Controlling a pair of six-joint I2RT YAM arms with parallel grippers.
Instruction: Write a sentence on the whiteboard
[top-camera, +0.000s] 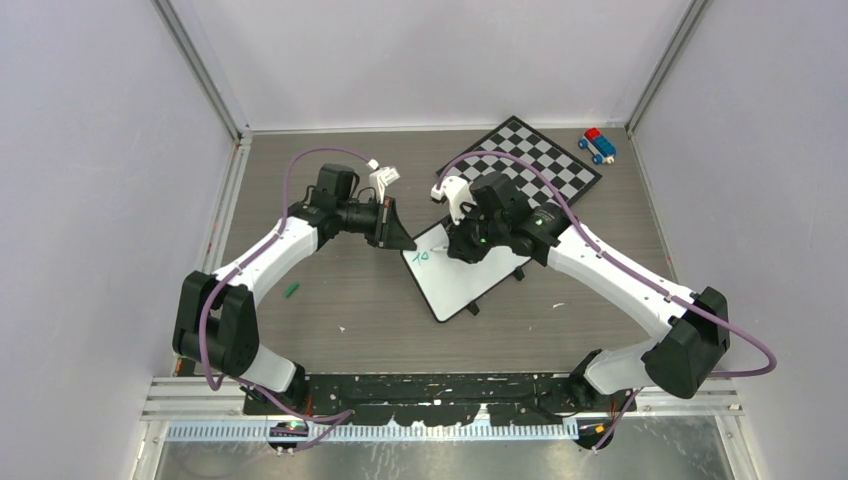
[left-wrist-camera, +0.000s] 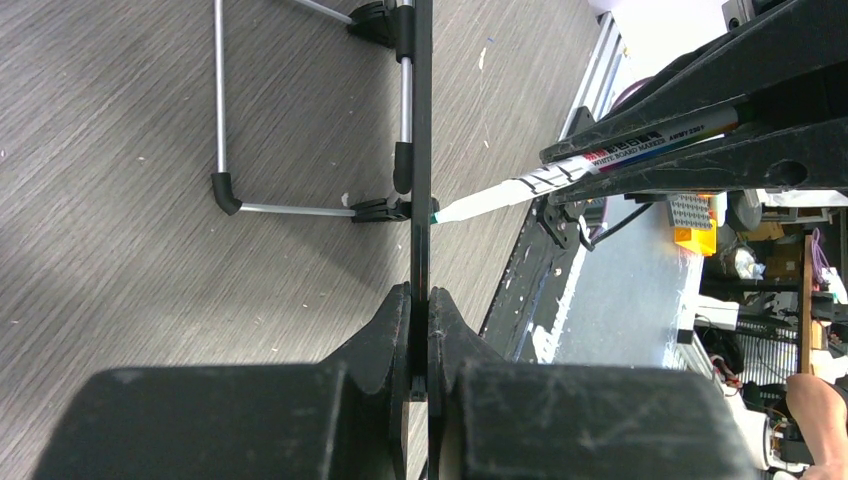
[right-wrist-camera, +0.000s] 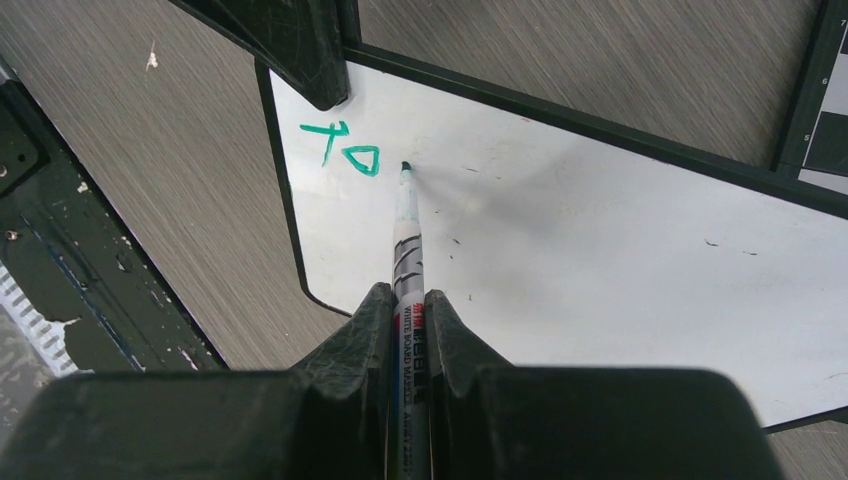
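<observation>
The whiteboard (top-camera: 470, 285) lies at an angle in the middle of the table, propped on small feet. My left gripper (top-camera: 405, 243) is shut on its left corner; the left wrist view shows the board edge-on (left-wrist-camera: 421, 150) pinched between the jaws (left-wrist-camera: 420, 300). My right gripper (right-wrist-camera: 408, 300) is shut on a whiteboard marker (right-wrist-camera: 407, 235). The marker's green tip rests on the board (right-wrist-camera: 600, 230) just right of the green letters "to" (right-wrist-camera: 343, 148). These letters are all of the sentence that shows. The letters (top-camera: 421, 257) sit near the board's upper left corner.
A black-and-white chessboard (top-camera: 530, 160) lies behind the whiteboard, partly under the right arm. A small red-and-blue toy (top-camera: 599, 145) sits at the back right. A green cap (top-camera: 291, 290) lies on the table to the left. The board's metal stand legs (left-wrist-camera: 225, 120) rest on the tabletop.
</observation>
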